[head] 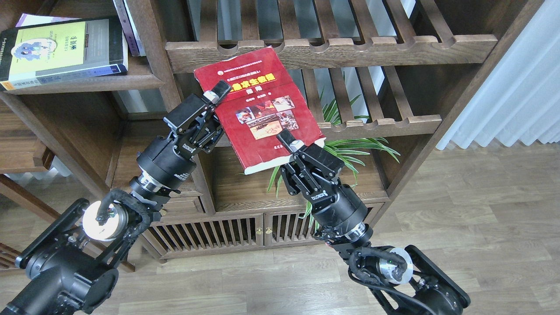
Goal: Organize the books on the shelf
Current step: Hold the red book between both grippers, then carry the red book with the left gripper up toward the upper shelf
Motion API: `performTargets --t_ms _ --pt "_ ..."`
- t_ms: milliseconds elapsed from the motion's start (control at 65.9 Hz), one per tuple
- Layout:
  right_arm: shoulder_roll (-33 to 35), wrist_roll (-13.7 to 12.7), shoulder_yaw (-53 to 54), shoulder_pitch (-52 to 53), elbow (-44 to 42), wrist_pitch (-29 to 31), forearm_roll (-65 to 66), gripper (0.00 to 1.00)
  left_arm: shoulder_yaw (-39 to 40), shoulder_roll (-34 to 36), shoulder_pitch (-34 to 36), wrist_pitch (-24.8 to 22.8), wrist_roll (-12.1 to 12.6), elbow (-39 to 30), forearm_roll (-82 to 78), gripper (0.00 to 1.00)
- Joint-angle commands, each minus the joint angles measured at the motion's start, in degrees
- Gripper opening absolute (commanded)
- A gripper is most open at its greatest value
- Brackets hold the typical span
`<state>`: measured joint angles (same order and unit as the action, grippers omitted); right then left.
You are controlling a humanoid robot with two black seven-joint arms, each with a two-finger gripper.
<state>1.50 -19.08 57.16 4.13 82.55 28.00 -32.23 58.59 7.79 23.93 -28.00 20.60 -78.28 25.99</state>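
The dark-red book (262, 109) hangs tilted in the air in front of the slatted racks. My right gripper (286, 142) is shut on its lower right corner. My left gripper (218, 98) is on its left edge, upper finger on the cover, lower finger hidden under the book. The yellow-green book (61, 48) lies flat on the dark-brown shelf (87, 83) at the upper left. The pale lilac paperback (35, 18) lies under it, only a corner showing.
Thin grey and white volumes (129, 26) lean upright behind the yellow-green book. Two slatted racks (332, 48) (380, 124) stand behind the red book. A green plant (345, 148) sits below it. A low cabinet (218, 232) is underneath, a curtain (516, 87) at right.
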Motion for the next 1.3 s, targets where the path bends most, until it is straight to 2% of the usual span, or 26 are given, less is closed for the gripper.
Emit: performTargets --t_ms 0,212,440,470,485,607,667,819,895,986,1062,1153,1198,1213,1229,1244,1289 --pt "0.0 0.0 0.0 0.0 0.0 0.0 0.1 0.07 -0.1 0.2 0.2 0.0 0.9 -0.1 -0.1 0.27" --pt "-0.1 0.0 0.0 0.1 0.0 0.0 0.0 0.07 -0.1 1.6 0.2 0.0 2.1 -0.1 -0.1 0.11" --pt "-0.4 0.0 0.0 0.0 0.0 0.0 0.1 0.09 -0.2 3.4 0.2 0.0 2.2 -0.1 -0.2 0.07" --pt "-0.6 0.1 0.0 0.1 0.0 0.0 0.1 0.11 -0.2 3.7 0.2 0.0 2.2 -0.2 -0.2 0.07" --pt "-0.9 0.2 0.1 0.0 0.0 0.0 0.1 0.16 -0.2 3.9 0.2 0.0 2.2 -0.2 -0.2 0.07" --pt "-1.0 0.3 0.1 0.1 0.0 0.0 0.1 0.31 -0.2 4.0 0.2 0.0 2.2 -0.2 -0.2 0.08" --pt "-1.0 0.4 0.1 0.1 0.0 0.0 0.1 0.36 -0.1 4.0 0.1 0.0 2.2 -0.2 -0.2 0.08" --pt "-0.9 0.6 0.1 0.0 0.0 0.0 0.1 0.42 -0.1 4.0 -0.1 0.0 2.2 -0.1 -0.2 0.08" --pt "-1.1 1.0 0.3 0.0 0.0 0.0 0.2 0.51 -0.1 4.0 -0.1 0.0 2.2 -0.2 -0.2 0.08" --pt "-1.1 1.1 1.1 0.1 -0.1 0.0 0.6 0.67 -0.1 4.0 -0.1 0.0 2.2 -0.2 -0.2 0.08" --pt "-1.1 1.3 2.1 0.0 0.0 0.0 0.4 0.70 0.0 4.0 -0.1 0.0 2.2 -0.1 -0.2 0.08" --pt "-1.5 2.8 3.9 0.0 0.0 0.0 0.5 0.71 0.3 3.9 0.0 0.0 2.1 -0.2 -0.2 0.08" --pt "-1.5 4.6 5.1 0.0 -0.1 0.0 0.4 0.71 0.3 3.9 0.2 0.0 2.0 -0.3 -0.2 0.08" --pt "-1.5 5.5 5.8 -0.1 0.0 0.0 0.3 0.71 0.3 3.9 0.2 0.0 2.0 -0.4 -0.2 0.08" --pt "-1.5 8.3 7.8 -0.2 0.0 0.0 0.2 0.71 0.4 3.9 0.3 0.0 2.0 -0.6 -0.2 0.08" --pt "-1.5 9.6 8.6 -0.3 0.0 0.0 0.2 0.71 0.4 4.0 0.4 0.0 2.0 -0.6 -0.2 0.08" --pt "-1.5 11.6 9.4 -0.4 0.0 -0.8 0.2 0.71 0.5 4.0 0.4 0.0 2.0 -0.7 -0.2 0.08"
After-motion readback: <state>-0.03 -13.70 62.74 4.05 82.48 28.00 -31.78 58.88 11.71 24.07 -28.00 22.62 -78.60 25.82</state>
